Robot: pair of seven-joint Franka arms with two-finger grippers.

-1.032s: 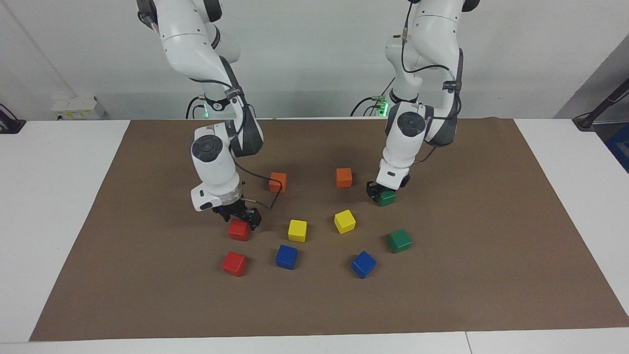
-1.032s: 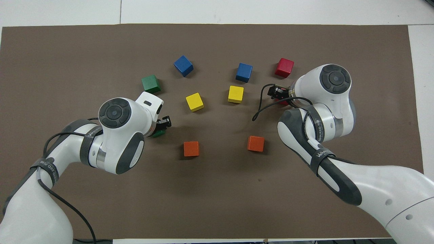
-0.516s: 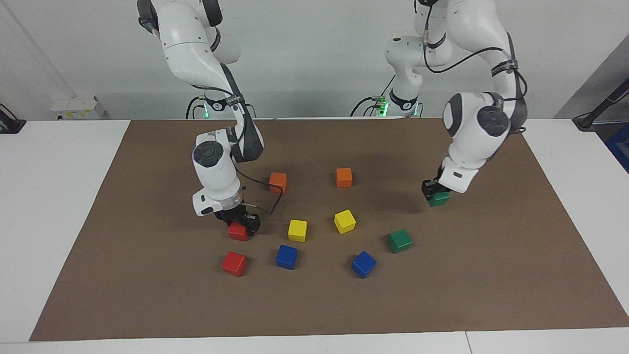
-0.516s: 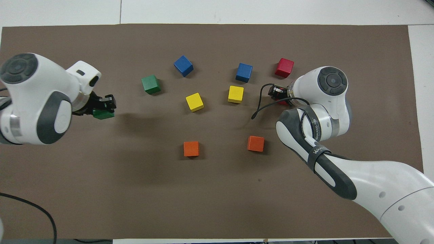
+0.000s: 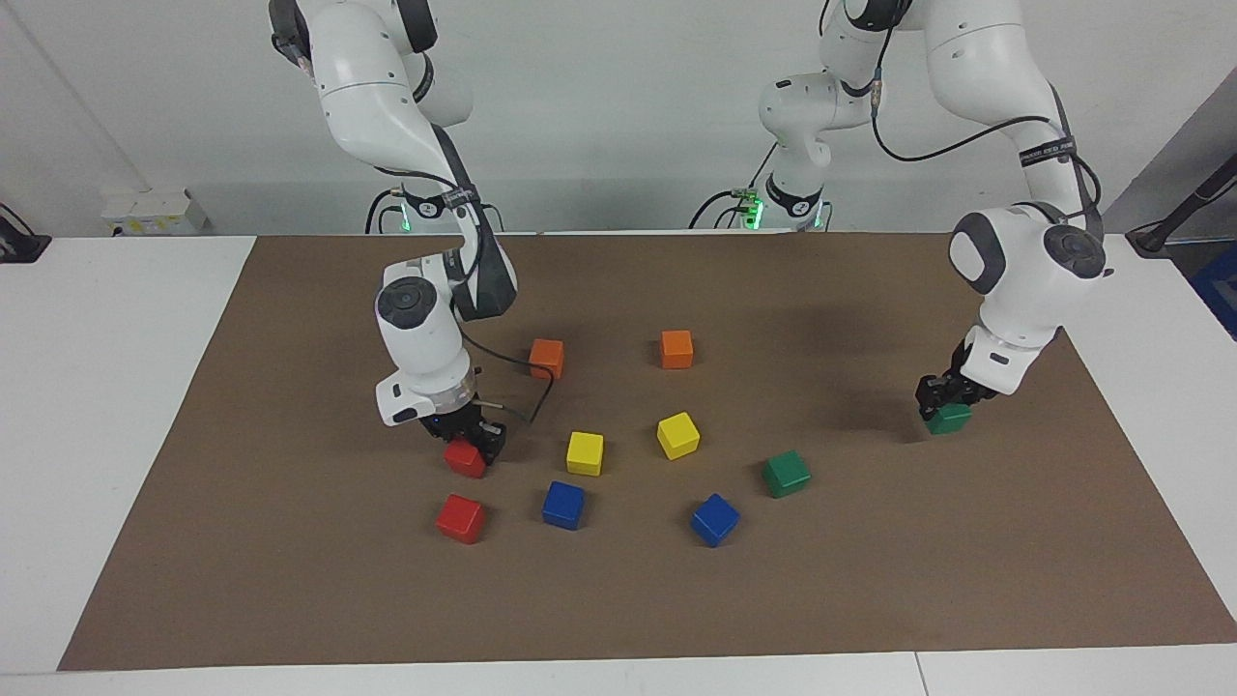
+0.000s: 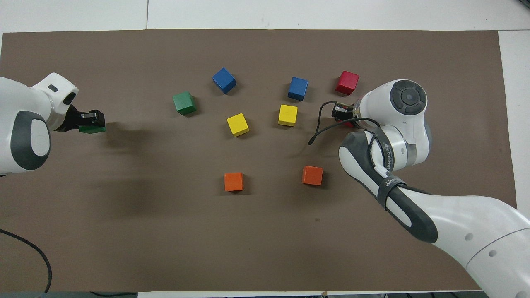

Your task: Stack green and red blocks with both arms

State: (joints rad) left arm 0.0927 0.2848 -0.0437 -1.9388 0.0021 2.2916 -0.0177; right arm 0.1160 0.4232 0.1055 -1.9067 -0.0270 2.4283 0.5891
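Note:
My left gripper is shut on a dark green cube and holds it low over the brown mat near the left arm's end of the table; it also shows in the overhead view with the cube. The second green cube lies free on the mat. My right gripper is shut on a red cube, at or just above the mat, mostly hidden from overhead. The second red cube lies just farther from the robots.
Two orange cubes lie nearest the robots. Two yellow cubes lie mid-mat, with two blue cubes farther out. The brown mat covers a white table.
My left arm has swung the green cube from beside the orange cube out toward the left arm's end of the mat. My right gripper has come down and closed on the red cube.

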